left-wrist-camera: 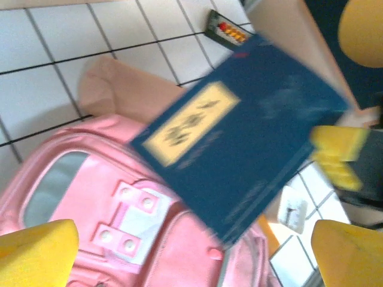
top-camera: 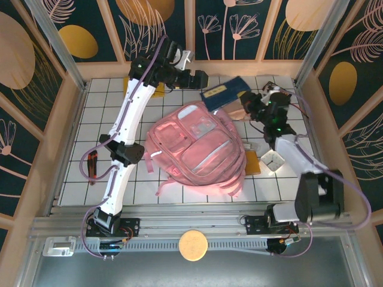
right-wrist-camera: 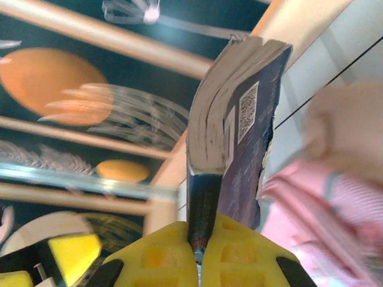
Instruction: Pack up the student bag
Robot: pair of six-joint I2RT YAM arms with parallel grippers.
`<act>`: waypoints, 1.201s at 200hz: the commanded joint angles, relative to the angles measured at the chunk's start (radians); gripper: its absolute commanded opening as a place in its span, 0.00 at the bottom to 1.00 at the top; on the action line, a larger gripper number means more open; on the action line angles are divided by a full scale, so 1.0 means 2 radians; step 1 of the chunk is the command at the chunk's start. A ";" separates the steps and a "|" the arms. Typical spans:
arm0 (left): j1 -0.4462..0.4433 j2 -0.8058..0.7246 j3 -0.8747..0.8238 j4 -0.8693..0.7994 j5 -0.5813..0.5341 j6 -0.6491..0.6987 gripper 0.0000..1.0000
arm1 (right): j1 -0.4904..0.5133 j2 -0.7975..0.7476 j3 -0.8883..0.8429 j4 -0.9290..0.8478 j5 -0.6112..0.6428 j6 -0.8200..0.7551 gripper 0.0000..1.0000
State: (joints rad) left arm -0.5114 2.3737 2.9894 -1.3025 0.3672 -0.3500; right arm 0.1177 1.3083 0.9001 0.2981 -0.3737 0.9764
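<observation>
While the right gripper [right-wrist-camera: 197,245] clenched one edge of a blue book [right-wrist-camera: 239,137] above the far end of the student bag [top-camera: 197,146], the left gripper [top-camera: 200,79] hung beside the book, fingers spread, grasping nothing. The pink bag lay flat mid-table [top-camera: 108,101].

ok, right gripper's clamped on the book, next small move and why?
Probably draw the right gripper to the right so the blue book heads away from the student bag: it is shut on the book's edge, the left gripper is open and not gripping, and the book sits past the bag's top. Can't tell if the bag is unzipped.
</observation>
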 commanded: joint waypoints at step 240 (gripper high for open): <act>-0.276 -0.123 -0.516 0.196 -0.216 0.065 0.95 | -0.114 -0.181 0.062 -0.355 0.078 -0.245 0.00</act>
State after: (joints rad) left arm -1.0592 2.0800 1.9476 -0.8864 -0.0341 -0.2356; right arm -0.0971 0.9874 1.0306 -0.4248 -0.1860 0.4843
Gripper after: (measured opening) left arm 0.966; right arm 0.053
